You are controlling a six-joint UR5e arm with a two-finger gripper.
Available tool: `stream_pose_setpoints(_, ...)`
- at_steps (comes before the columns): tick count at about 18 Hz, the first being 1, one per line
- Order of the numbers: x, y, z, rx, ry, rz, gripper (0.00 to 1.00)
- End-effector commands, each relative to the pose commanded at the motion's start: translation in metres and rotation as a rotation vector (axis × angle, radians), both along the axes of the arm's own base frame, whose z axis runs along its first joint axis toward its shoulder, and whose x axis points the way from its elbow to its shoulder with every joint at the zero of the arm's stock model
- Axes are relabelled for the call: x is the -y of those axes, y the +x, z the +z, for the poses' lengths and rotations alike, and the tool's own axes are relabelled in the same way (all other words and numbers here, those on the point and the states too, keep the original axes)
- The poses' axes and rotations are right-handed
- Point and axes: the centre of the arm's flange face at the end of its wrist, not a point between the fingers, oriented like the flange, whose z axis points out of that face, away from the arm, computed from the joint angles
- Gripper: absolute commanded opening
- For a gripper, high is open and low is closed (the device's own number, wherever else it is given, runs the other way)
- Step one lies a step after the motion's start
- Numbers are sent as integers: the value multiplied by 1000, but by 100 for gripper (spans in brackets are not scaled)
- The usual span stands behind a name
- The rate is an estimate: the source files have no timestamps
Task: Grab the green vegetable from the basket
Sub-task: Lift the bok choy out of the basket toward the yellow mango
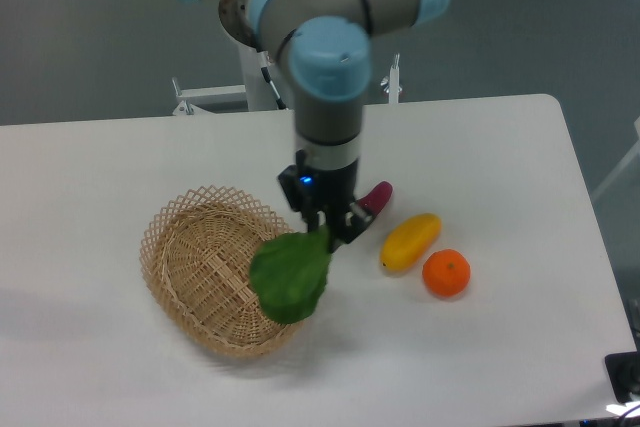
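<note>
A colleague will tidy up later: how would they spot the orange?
On the white table, look right of the wicker basket, past the gripper holding the bok choy. The orange sits beside the yellow mango; it is round, not elongated.

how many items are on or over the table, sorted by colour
Green: 1, the bok choy held by the end effector
Tan: 1, the wicker basket
Yellow: 1, the mango-like fruit
Orange: 1, the orange
Magenta: 1, a small object partly hidden behind the end effector
Total: 5
</note>
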Motion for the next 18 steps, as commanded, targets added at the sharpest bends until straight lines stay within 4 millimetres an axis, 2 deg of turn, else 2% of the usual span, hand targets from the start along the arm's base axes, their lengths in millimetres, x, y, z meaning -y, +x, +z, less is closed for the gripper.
stream_pose_setpoints(5, 40, -44, 17, 27, -40, -50, 41)
stream_pose_setpoints(9, 65, -65, 25, 21, -41, -87, 41)
stream_pose_setpoints(13, 74, -73, 25, 16, -39, -96, 41)
stream_pose_setpoints(18, 76, -75, 24, 18, -38, -98, 41)
